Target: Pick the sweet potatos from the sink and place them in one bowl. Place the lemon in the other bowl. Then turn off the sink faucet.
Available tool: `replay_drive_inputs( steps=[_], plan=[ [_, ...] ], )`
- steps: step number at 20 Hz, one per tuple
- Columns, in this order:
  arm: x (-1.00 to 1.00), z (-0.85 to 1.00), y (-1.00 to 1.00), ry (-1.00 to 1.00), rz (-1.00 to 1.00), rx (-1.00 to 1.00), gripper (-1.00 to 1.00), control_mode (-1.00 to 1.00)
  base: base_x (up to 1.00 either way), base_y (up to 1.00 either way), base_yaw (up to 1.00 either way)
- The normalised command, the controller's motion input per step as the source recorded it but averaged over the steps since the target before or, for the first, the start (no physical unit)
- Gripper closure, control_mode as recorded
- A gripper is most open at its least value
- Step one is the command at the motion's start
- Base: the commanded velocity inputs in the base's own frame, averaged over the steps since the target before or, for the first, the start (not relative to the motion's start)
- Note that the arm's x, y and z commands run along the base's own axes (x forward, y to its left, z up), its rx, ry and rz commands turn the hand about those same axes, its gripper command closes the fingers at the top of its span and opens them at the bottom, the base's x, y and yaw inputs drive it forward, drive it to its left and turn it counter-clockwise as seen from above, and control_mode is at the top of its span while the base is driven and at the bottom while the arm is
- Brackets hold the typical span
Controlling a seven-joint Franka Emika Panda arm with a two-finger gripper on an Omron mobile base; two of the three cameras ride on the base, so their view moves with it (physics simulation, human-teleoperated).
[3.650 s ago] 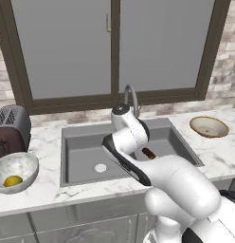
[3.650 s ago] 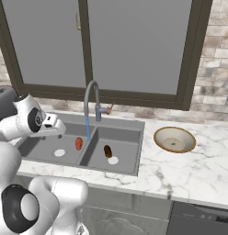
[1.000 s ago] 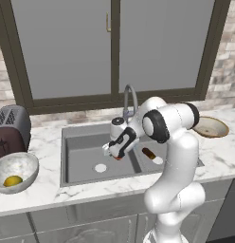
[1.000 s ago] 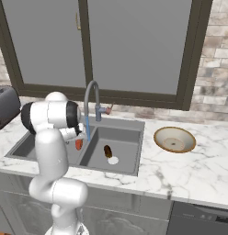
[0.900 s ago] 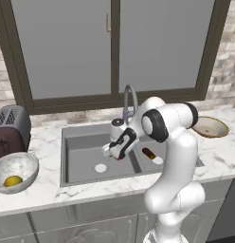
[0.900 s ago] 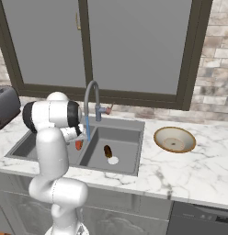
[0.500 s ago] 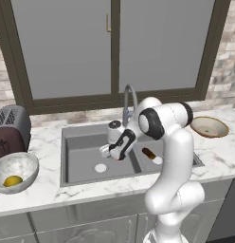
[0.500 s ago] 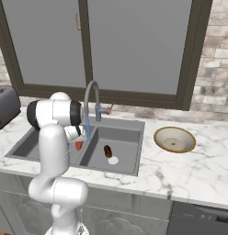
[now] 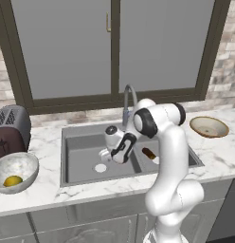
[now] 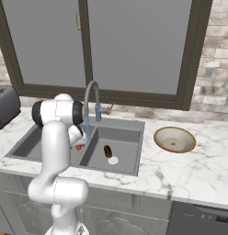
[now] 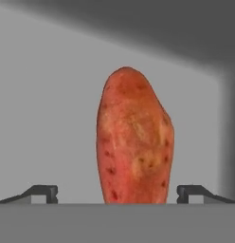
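The orange-red sweet potato (image 11: 135, 142) lies on the floor of the left basin of the sink (image 9: 76, 142). My gripper (image 11: 118, 194) is open, one fingertip on each side of it with small gaps. In the left base view the gripper (image 9: 109, 153) is low in that basin. The dark sweet potato (image 9: 149, 153) rests in the right basin near the drain. The lemon (image 9: 13, 181) sits inside the grey-white marbled bowl (image 9: 20, 163) on the left counter. The tan bowl (image 9: 209, 126) stands empty on the right counter. A blue stream (image 10: 88, 128) runs from the faucet (image 10: 91, 98).
A dark toaster (image 9: 13, 130) stands behind the marbled bowl at the far left. The divider between the basins (image 10: 88, 149) is right beside my hand. A window (image 9: 114, 47) and brick wall back the sink.
My hand has moved left and down within the left basin, closing in over the orange-red sweet potato. The other things have not moved.
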Motion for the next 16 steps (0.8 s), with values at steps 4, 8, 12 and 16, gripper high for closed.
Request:
replay_drive_inputs(
  steps=[4, 8, 12, 16],
  plan=[
    [0.02, -0.41, 0.0, -0.02, -0.04, -0.03, -1.0, -1.0, 0.0, 0.0, 0.0],
    [0.11, -0.45, -0.05, 0.0, -0.01, 0.0, -1.0, -1.0, 0.0, 0.0, 0.0],
    [0.19, -0.44, -0.1, 0.0, 0.0, 0.0, 1.0, -1.0, 0.0, 0.0, 0.0],
    [0.13, -0.47, -0.31, 0.0, 0.0, 0.0, 1.0, -1.0, 0.0, 0.0, 0.0]
  ],
)
